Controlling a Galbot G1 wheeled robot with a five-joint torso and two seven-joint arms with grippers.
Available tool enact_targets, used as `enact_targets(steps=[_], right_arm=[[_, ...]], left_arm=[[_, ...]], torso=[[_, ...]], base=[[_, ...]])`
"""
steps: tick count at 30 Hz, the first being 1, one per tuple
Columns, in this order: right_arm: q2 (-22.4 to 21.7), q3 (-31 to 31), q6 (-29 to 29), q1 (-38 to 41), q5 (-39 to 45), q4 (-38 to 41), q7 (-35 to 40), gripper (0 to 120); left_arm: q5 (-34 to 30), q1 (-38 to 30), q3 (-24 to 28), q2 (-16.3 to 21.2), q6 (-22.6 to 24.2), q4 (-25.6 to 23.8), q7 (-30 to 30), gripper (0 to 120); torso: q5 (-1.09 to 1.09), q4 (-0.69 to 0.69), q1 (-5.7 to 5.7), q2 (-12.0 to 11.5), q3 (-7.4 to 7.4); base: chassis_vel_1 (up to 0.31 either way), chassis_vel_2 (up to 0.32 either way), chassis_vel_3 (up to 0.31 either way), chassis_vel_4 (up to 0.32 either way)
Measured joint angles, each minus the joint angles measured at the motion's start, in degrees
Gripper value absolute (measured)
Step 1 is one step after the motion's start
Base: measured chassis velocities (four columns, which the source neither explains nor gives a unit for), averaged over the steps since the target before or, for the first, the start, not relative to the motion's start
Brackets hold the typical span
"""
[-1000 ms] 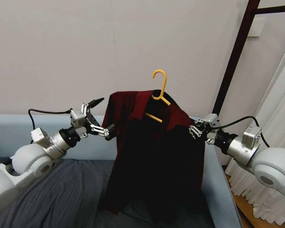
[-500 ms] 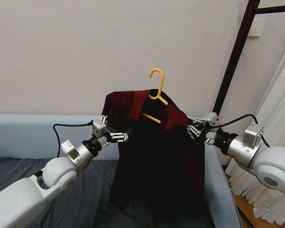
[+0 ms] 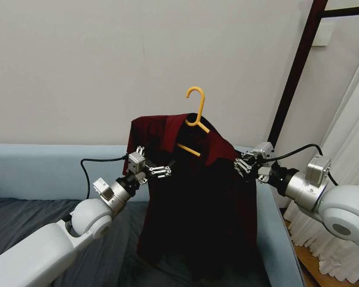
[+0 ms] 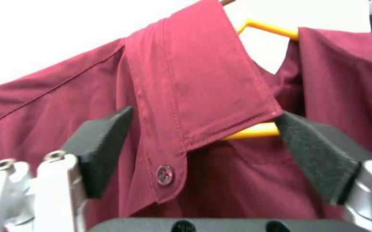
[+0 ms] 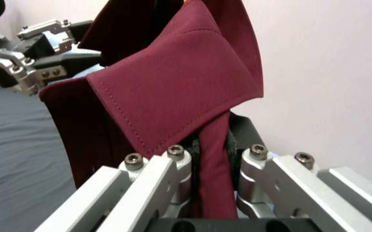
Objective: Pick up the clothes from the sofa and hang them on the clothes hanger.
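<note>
A dark red button-up shirt (image 3: 191,197) drapes over a yellow plastic hanger (image 3: 195,116) above the pale blue sofa (image 3: 42,164), with one edge pinched tight in the right gripper (image 5: 212,159). The left gripper (image 4: 199,140), jaws spread, frames the collar, seemingly not yet touching it. It should close on cloth alone, clear of the hanger bar. A second ago it hung off the shirt's outer shoulder.

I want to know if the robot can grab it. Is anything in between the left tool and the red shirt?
No, nothing visible is in the way. The open left tool is right at the red shirt, with the collar showing between its fingers. The right tool pinches the other side.
</note>
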Motion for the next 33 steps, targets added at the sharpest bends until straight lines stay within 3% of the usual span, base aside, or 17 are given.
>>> enact_targets(steps=[22,33], right_arm=[[0.4,0.1,0.0,-1.3,-0.7,0.4,0.5,8],[0.7,-0.1,-0.5,-1.3,-1.1,-0.1,1.4,8]], left_arm=[[-0.9,-0.4,0.1,-0.9,-0.6,-0.2,0.8,1],[-1.3,0.2,0.1,-0.3,-0.4,-1.9,0.6,0]], torso=[[-0.01,0.0,0.0,0.0,0.0],[-0.01,-0.01,0.0,0.0,0.0]], base=[[0.0,0.0,0.0,0.0],[0.0,0.0,0.0,0.0]])
